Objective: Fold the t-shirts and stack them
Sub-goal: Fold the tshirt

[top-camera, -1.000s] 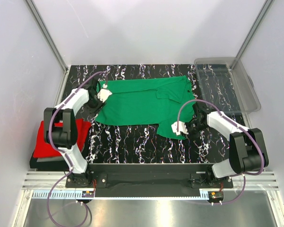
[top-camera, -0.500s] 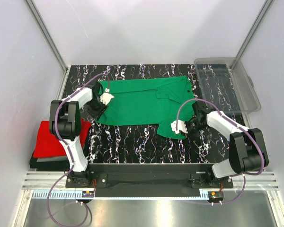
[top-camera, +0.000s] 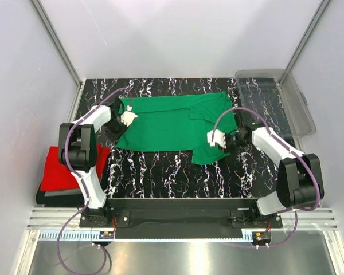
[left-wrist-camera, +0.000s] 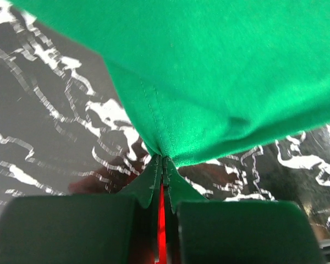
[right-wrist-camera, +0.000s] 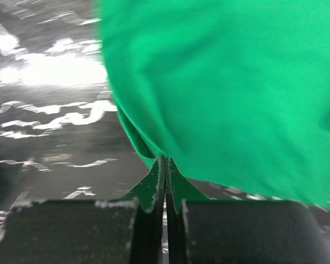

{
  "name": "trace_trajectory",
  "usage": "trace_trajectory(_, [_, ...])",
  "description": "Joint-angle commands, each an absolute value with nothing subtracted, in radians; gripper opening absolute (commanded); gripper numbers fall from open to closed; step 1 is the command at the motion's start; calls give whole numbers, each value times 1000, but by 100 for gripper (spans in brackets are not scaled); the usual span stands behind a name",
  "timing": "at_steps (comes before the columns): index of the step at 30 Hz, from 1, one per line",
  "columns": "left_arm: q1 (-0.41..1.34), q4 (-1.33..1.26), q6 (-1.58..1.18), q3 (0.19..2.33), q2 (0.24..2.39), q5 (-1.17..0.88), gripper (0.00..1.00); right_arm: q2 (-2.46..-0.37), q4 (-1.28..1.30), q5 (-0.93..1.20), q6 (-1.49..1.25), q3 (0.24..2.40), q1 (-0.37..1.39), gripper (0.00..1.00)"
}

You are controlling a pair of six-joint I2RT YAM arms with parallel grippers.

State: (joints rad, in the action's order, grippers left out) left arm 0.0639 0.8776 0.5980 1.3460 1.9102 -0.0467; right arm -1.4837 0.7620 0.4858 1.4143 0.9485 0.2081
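Green cloth sits in both sets of jaws now. The green t-shirt [top-camera: 172, 123] lies spread flat on the marbled tabletop [top-camera: 160, 172], stretched between your two grippers.

At the left gripper [left-wrist-camera: 163, 165] the jaws are pressed together on a thin pinch of stitched hem, and the cloth fans out ahead of them. A second ago those jaws stood apart over that same edge, so this grasp has only just been made.

At the right gripper [right-wrist-camera: 165, 165] the jaws are likewise clamped on a fold of the shirt's edge, with cloth spreading ahead and to their right. That grip was already in place. Since then the gripper has moved away from the near edge, and the corner it holds has drawn in with it.

With both sides pinched, you look ready to start the fold proper, lifting the two held points together and carrying them across the shirt. The left pinch looks shallow, so it could slip under a quick pull.

The red t-shirt [top-camera: 63, 169] lies folded right beside the left jaws, on their near outer side, likely the base for the stack. The clear plastic bin [top-camera: 275, 103] stands beyond the right jaws.
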Motion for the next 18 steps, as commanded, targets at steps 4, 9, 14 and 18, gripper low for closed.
trace_trajectory(4, [58,936,609,1391,1777,-60,0,-1434,704,480,1244,1088,186,0])
trace_trajectory(9, [58,966,611,1399,1741,-58,0,-1394,704,486,1209,1114,187,0])
trace_trajectory(14, [58,997,600,1399,1709,-55,0,-1378,703,488,1200,1118,186,0])
trace_trajectory(18, [58,1011,601,1390,1690,-49,0,-1373,700,491,1193,1118,187,0])
